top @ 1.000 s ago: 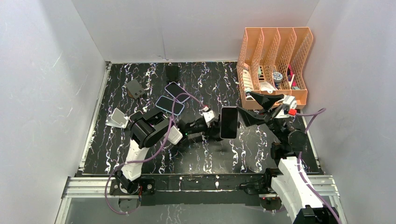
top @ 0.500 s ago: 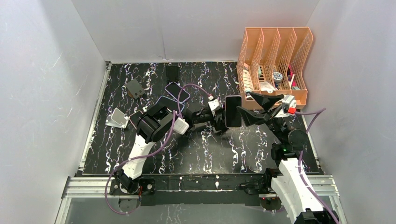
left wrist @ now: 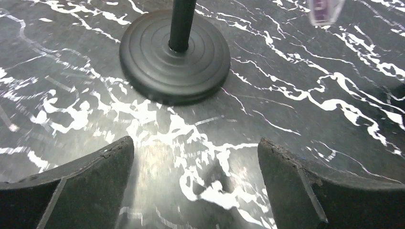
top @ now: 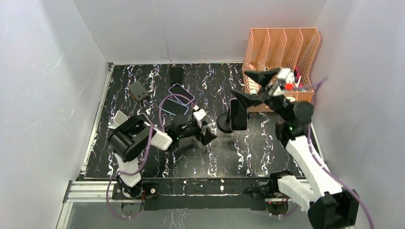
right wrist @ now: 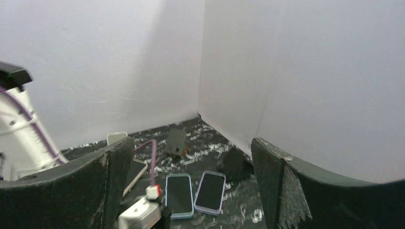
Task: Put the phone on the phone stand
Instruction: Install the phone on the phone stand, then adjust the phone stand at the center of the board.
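Observation:
A black phone (top: 238, 114) stands upright on the phone stand, whose round black base (top: 223, 123) rests on the marbled table. No gripper touches it. My left gripper (top: 209, 133) is low and just left of the base, open and empty. In the left wrist view the stand's base (left wrist: 175, 55) and pole (left wrist: 181, 24) lie ahead of the open left gripper (left wrist: 195, 143). My right gripper (top: 239, 82) hangs raised above and behind the phone, open and empty. The right wrist view looks past the open right gripper (right wrist: 191, 143) toward the back left corner.
A purple-cased phone (top: 181, 93) and a blue-cased phone (top: 173, 106) lie flat at the back left. Two small dark stands (top: 138, 90) (top: 176, 74) and a white stand (top: 119, 120) are near them. An orange file organiser (top: 282, 67) holding small items fills the back right.
My left gripper opened, let go of the phone stand and drew back to the left. My right arm lifted up and away toward the back. The phone stayed on the stand.

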You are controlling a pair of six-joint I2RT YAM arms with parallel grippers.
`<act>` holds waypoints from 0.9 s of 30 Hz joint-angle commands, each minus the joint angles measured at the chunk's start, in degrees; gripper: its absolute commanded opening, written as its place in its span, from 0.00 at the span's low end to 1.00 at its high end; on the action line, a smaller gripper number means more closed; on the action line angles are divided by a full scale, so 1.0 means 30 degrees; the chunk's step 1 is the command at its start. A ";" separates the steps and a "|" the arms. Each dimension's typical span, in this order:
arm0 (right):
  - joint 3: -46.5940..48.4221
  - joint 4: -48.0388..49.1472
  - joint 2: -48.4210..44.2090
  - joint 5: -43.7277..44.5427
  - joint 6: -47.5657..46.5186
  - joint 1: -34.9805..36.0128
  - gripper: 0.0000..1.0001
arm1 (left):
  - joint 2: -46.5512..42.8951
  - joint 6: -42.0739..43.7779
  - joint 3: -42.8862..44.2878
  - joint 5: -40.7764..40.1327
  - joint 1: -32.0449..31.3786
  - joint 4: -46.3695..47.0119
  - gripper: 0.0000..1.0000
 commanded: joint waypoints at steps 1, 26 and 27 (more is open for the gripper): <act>0.5774 -0.5756 0.3676 0.2054 -0.5270 0.3256 0.99 | -0.4377 -0.1073 -0.2438 -0.2302 0.0594 -0.1027 0.98; 3.0393 -2.0639 2.3083 0.6751 -0.9026 0.6034 0.99 | 0.1505 0.2428 1.5598 0.7052 1.3722 -1.5126 0.81; 3.0091 -2.0550 2.2847 0.6611 -0.8980 0.5966 0.99 | 0.2212 0.2491 1.6136 0.7400 1.3729 -1.4886 0.81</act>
